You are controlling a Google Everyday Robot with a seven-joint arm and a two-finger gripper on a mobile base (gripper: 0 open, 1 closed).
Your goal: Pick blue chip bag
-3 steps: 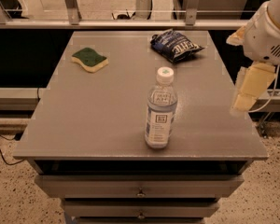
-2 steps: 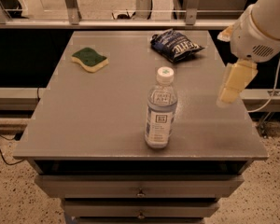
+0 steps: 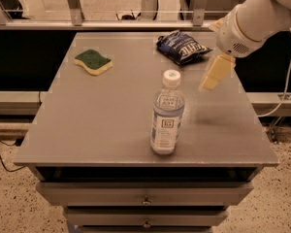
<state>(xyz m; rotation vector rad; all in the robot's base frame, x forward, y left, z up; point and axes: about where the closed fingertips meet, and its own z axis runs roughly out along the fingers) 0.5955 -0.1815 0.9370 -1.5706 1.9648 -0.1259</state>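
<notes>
The gripper has swung closer to the bag but is not yet touching it; its jaws stand wide open.

Matt worktop, crinkled glossy foil blue chip bag, clear plastic bottle; smooth cream gripper hangs empty over the worktop's right.

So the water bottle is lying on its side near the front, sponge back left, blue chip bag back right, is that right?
Not quite: the camera view shows the water bottle standing upright near the table's front edge. The sponge is back left and the blue chip bag back right, with the claw hanging over the table's right side near the bag.
</notes>
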